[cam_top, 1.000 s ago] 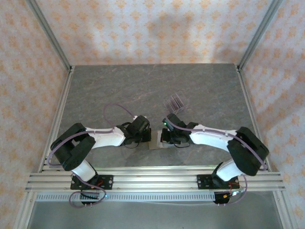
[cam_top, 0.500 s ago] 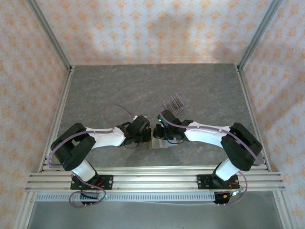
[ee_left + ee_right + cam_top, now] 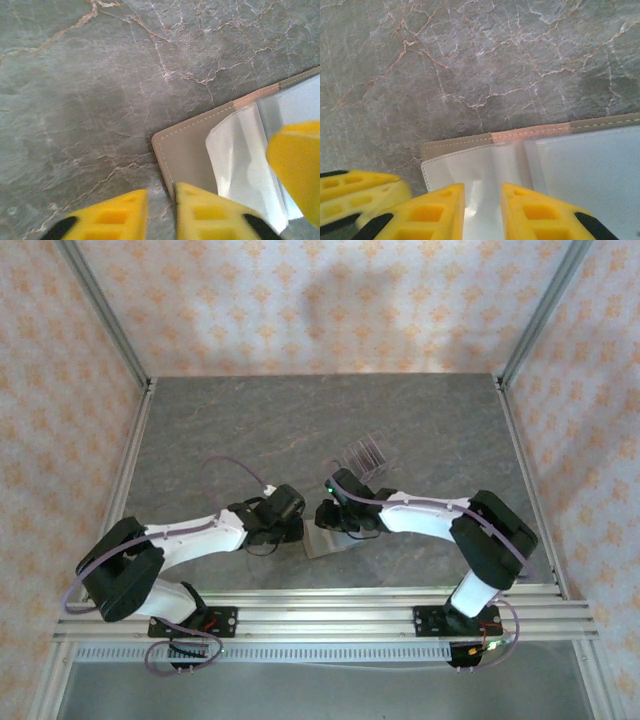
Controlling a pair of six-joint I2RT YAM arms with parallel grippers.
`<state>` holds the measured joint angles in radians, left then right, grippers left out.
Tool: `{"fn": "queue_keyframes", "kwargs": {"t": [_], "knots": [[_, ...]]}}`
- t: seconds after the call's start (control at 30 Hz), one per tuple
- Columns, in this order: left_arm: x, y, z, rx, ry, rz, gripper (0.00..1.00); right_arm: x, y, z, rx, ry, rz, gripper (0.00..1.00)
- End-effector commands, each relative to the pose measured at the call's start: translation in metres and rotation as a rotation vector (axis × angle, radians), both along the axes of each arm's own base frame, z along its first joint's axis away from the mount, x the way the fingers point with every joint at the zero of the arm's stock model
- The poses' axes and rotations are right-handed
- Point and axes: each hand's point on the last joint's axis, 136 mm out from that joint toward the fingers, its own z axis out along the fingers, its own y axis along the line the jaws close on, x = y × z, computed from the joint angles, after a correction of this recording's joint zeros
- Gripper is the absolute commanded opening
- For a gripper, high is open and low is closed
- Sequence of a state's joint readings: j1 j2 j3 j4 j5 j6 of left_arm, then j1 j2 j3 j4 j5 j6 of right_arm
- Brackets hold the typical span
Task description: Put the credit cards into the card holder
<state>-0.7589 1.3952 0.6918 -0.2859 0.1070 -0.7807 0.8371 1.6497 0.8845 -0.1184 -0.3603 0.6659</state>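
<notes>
The card holder (image 3: 326, 544) lies open on the table between the two arms, olive-brown with pale clear sleeves inside. In the left wrist view its rounded corner (image 3: 187, 150) reaches under my left gripper (image 3: 161, 212), which is open by a narrow gap, one finger over the holder's edge and bare table between the fingers. My right gripper (image 3: 482, 212) is open just above a clear sleeve of the card holder (image 3: 455, 146), holding nothing. Seen from above, the left gripper (image 3: 298, 530) and right gripper (image 3: 322, 520) almost meet over the holder. The credit cards are out of view.
A clear slotted rack (image 3: 365, 453) stands just behind the right gripper. The grey marble table (image 3: 250, 430) stretches back to the patterned walls. Metal frame posts run along both sides, and a rail (image 3: 320, 615) crosses the near edge.
Both grippers have opened from shut. The right gripper has moved left over the card holder, and the left arm has swung its elbow out to the left and drawn back a little.
</notes>
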Motion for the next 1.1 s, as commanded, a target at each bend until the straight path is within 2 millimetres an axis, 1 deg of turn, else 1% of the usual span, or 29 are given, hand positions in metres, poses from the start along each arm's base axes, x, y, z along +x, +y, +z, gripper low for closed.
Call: {"fn": "queue_keyframes", "kwargs": {"t": [0.0, 0.13, 0.27, 0.33, 0.47, 0.6, 0.67, 0.73, 0.77, 0.87, 0.97, 1.07], "knots": [[-0.011, 0.011, 0.002, 0.038, 0.018, -0.017, 0.29, 0.005, 0.008, -0.005, -0.015, -0.003, 0.021, 0.26], [-0.011, -0.001, 0.009, -0.005, 0.007, -0.061, 0.38, 0.004, 0.005, -0.014, -0.042, 0.005, 0.015, 0.29], [-0.007, -0.009, 0.006, 0.003, 0.010, -0.091, 0.40, 0.005, 0.000, -0.016, -0.073, 0.002, 0.013, 0.35], [-0.005, -0.012, 0.002, 0.012, 0.021, -0.098, 0.39, 0.005, 0.000, -0.012, -0.060, 0.001, 0.017, 0.33], [-0.001, -0.022, -0.006, 0.014, 0.029, -0.129, 0.38, 0.012, -0.002, 0.005, -0.011, -0.008, 0.006, 0.34], [-0.001, -0.031, -0.004, -0.004, 0.028, -0.165, 0.39, 0.019, -0.008, 0.024, -0.016, -0.027, 0.016, 0.35], [-0.002, -0.029, 0.001, -0.006, 0.012, -0.164, 0.39, 0.026, -0.017, 0.036, -0.042, -0.051, 0.011, 0.36], [-0.002, -0.024, 0.007, 0.008, -0.003, -0.157, 0.39, 0.036, -0.034, 0.045, -0.096, -0.085, -0.017, 0.36], [-0.003, -0.023, 0.008, 0.012, -0.004, -0.158, 0.40, 0.044, -0.046, 0.052, -0.128, -0.105, -0.041, 0.35], [-0.003, -0.024, 0.012, 0.008, -0.003, -0.170, 0.42, 0.065, -0.071, 0.068, -0.171, -0.138, -0.093, 0.33], [-0.001, -0.029, 0.007, 0.029, 0.019, -0.194, 0.42, 0.089, -0.102, 0.081, -0.280, -0.181, -0.162, 0.29], [0.002, -0.035, 0.001, 0.040, 0.040, -0.212, 0.42, 0.109, -0.119, 0.092, -0.323, -0.198, -0.195, 0.29]]}}
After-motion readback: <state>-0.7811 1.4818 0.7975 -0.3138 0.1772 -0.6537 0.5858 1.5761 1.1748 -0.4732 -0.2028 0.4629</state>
